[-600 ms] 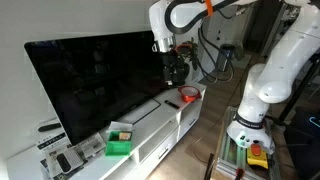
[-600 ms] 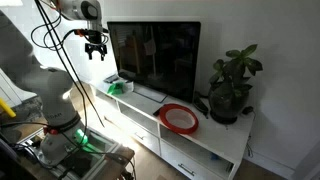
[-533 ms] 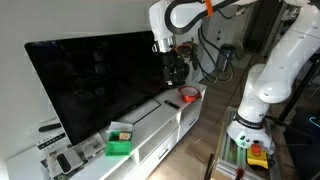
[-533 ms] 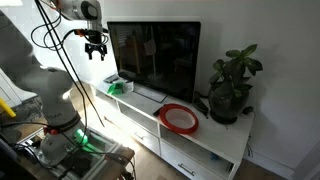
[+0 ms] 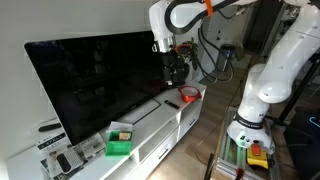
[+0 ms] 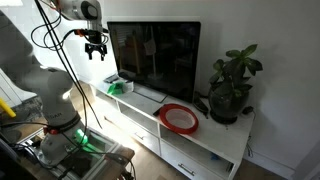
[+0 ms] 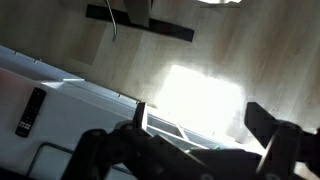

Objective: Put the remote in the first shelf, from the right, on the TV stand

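The black remote (image 7: 30, 111) lies flat on the glossy white top of the TV stand (image 7: 80, 105) at the left of the wrist view. The long white TV stand (image 5: 150, 135) (image 6: 140, 115) shows in both exterior views under the big black TV (image 5: 95, 80) (image 6: 155, 55). My gripper (image 5: 175, 70) (image 6: 96, 50) (image 7: 200, 125) hangs high in the air in front of the stand, well above it. Its fingers are spread apart and hold nothing. I can make out the remote in the exterior views.
On the stand are a green box (image 5: 119, 143) (image 6: 118, 86), a red plate (image 5: 188, 94) (image 6: 179, 117) and a potted plant (image 6: 230, 88). My white robot arm (image 5: 270, 85) stands on a base beside the stand. The floor is wooden (image 7: 200, 60).
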